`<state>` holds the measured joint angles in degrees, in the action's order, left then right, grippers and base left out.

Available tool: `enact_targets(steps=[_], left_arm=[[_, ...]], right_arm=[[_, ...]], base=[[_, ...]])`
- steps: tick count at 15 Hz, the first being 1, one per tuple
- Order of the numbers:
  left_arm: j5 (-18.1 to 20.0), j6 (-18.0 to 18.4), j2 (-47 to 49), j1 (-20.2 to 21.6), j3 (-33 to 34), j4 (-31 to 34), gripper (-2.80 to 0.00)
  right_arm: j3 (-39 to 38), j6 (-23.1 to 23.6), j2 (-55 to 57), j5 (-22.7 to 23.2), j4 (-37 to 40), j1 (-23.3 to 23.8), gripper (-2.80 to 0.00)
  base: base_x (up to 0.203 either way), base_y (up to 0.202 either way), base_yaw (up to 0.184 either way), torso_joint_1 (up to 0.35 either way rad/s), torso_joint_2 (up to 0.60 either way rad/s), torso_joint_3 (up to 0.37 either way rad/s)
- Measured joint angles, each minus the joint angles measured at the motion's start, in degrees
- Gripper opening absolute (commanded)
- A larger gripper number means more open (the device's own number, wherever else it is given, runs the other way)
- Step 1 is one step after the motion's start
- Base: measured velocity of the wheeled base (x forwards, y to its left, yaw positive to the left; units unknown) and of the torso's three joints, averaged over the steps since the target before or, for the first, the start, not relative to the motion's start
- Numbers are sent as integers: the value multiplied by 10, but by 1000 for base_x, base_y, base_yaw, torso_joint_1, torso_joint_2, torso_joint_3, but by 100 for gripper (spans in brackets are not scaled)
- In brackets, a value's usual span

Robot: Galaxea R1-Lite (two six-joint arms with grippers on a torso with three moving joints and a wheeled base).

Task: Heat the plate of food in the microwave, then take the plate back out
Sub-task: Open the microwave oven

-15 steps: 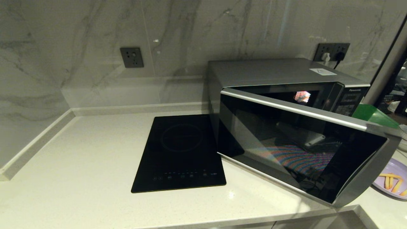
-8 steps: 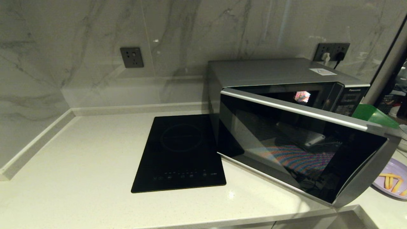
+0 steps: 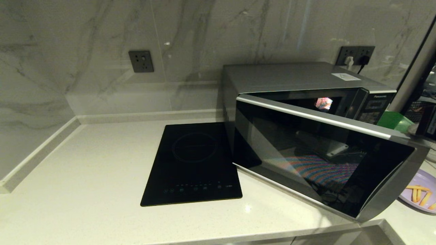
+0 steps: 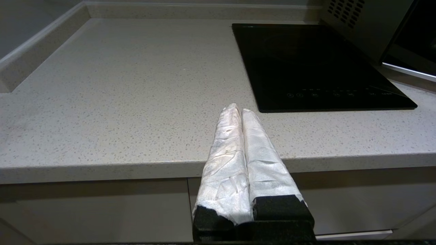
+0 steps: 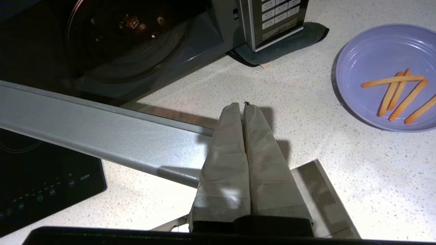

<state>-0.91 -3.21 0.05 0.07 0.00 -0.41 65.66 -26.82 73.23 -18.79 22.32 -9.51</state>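
The right gripper (image 5: pixel 242 105), fingers pressed together and empty, is hovering above the microwave (image 3: pixel 306 136) door's free edge (door standing ajar for loading); the plate of food (image 5: pixel 385 76) is lying just beyond it, outside the oven.

The left gripper (image 4: pixel 241 112) is hanging closed, parked at the counter edge.

Black induction cooktop (image 3: pixel 192 164) flat on speckled counter (image 3: pixel 85 177); grey wall socket (image 3: pixel 141 61) (marble wall); green tray (image 3: pixel 395 121) far right.

lavender plate (image 5: pixel 361 71), orange sticks (image 5: pixel 398 92), silver-grey microwave (image 3: pixel 289 76).
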Motion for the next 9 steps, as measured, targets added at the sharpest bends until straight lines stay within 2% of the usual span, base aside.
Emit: enact_targets(steps=[9], left_arm=[[0,0,0,0,0,0,-280]], right_arm=[[-53,-3,-36,0,-4,-29,-280]], base=[[0,0,0,0,0,0]])
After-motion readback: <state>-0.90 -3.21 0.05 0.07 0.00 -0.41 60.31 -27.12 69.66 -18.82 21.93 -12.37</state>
